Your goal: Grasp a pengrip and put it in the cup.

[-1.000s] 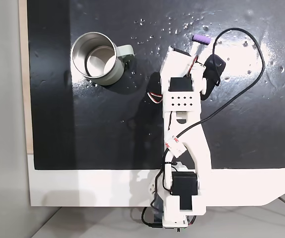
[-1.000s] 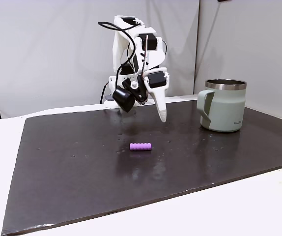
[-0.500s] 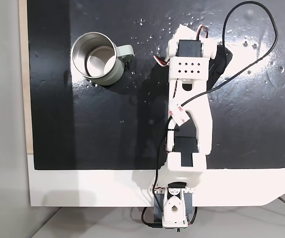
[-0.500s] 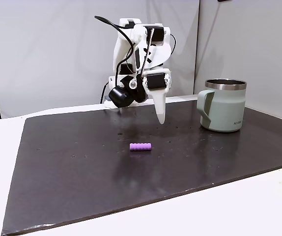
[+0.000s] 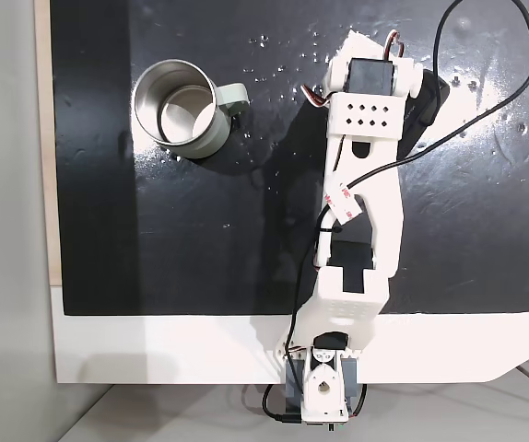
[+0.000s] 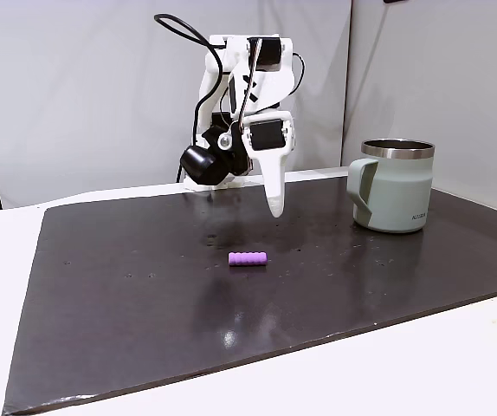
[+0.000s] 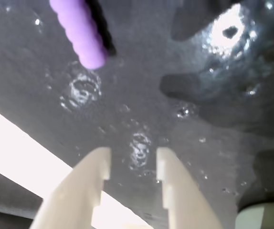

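Observation:
The pengrip (image 6: 248, 258) is a small purple ribbed tube lying flat on the black mat, well left of the cup in the side fixed view. In the wrist view the pengrip (image 7: 79, 33) lies at the top left, ahead of the fingers. My gripper (image 6: 273, 206) hangs point-down above the mat, just behind and slightly left of the tube, not touching it. The gripper (image 7: 132, 164) is slightly open with only bare mat in the gap. The cup (image 5: 180, 108) is a sage-green mug with a metal inside, standing upright at the mat's far left in the top-down fixed view; the cup (image 6: 393, 198) is empty.
A black camera on a cable (image 6: 201, 165) hangs from the wrist, right of the gripper. The black mat (image 5: 200, 239) lies on a white table (image 5: 154, 350). The arm (image 5: 361, 184) covers the pengrip from above. Open mat lies between the tube and the mug.
The arm has stretched farther out from its base, carrying the gripper over the pengrip, which the top-down view showed one second ago. The tube and cup have not moved.

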Robot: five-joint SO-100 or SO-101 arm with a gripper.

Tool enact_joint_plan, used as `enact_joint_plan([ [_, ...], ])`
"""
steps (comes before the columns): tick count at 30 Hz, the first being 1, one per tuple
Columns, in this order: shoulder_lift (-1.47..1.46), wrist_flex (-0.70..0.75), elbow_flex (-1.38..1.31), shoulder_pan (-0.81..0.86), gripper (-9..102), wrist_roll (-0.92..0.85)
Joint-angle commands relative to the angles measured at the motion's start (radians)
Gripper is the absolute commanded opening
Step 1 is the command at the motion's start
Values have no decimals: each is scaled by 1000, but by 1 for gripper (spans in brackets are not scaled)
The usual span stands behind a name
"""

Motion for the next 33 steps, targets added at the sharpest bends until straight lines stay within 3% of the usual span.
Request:
enact_joint_plan([
  [1,-11,23,-117,28,15,-23],
  [13,-120,81,-282,135,21,-133],
  [33,-239,-17,-304,121,23,-229],
])
